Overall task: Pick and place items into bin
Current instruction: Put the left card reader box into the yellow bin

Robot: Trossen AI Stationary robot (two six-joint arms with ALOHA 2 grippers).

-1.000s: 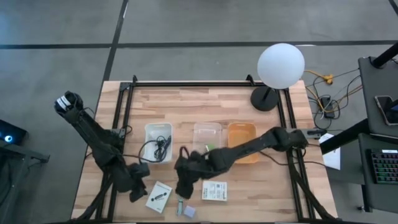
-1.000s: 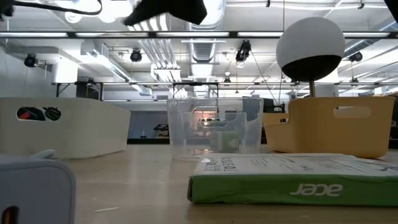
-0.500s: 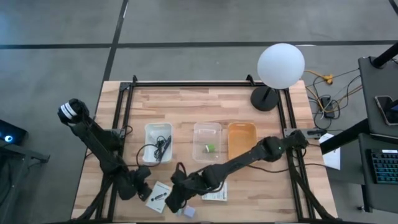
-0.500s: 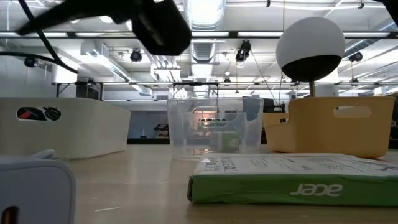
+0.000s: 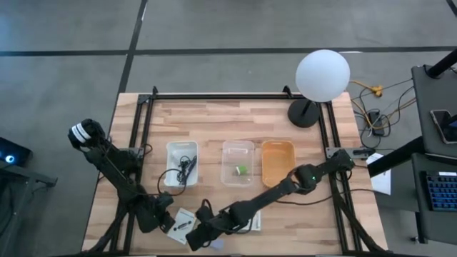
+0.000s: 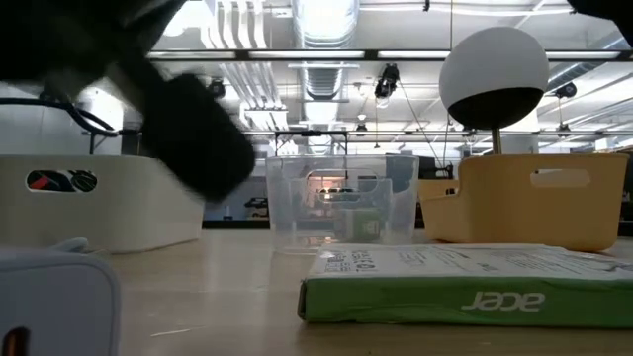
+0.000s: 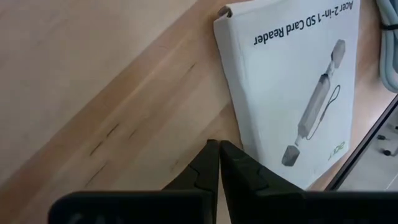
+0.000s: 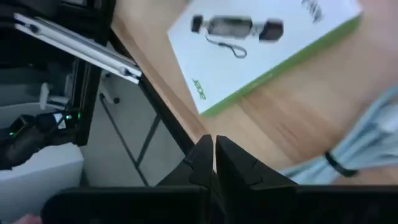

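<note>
My left gripper (image 7: 219,145) is shut, its tips at the long edge of a white card-reader packet (image 7: 292,87) lying flat near the table's front left (image 5: 183,225). My right gripper (image 8: 213,140) (image 5: 200,233) is shut with nothing in it, low over the front edge just right of that packet; its dark blurred shape (image 6: 188,129) crosses the low view. A second packet with a green side (image 6: 465,282) lies flat under the right arm. A grey-blue cube (image 6: 54,297) sits at the front edge. The coiled black cable (image 5: 178,171) lies in the white bin (image 5: 182,151). My left gripper's shut fingertips (image 7: 233,155) stand at the white packet's long edge (image 7: 239,134), slanting down onto the table. I cannot tell whether they touch it. The packet lies flat on the wood.
A clear bin (image 5: 238,153) holds a tiny green piece (image 5: 241,170); an orange bin (image 5: 277,163) stands to its right. A globe lamp (image 5: 323,75) is at the far right. Black frame rails (image 5: 143,143) run along both table sides. The right arm (image 5: 285,187) stretches across the front.
My right gripper has swung from just in front of the clear bin toward the table's near left, going down to the front edge beside the white packet. The left arm has come down and its gripper has shut. The packets and bins have stayed in place.
</note>
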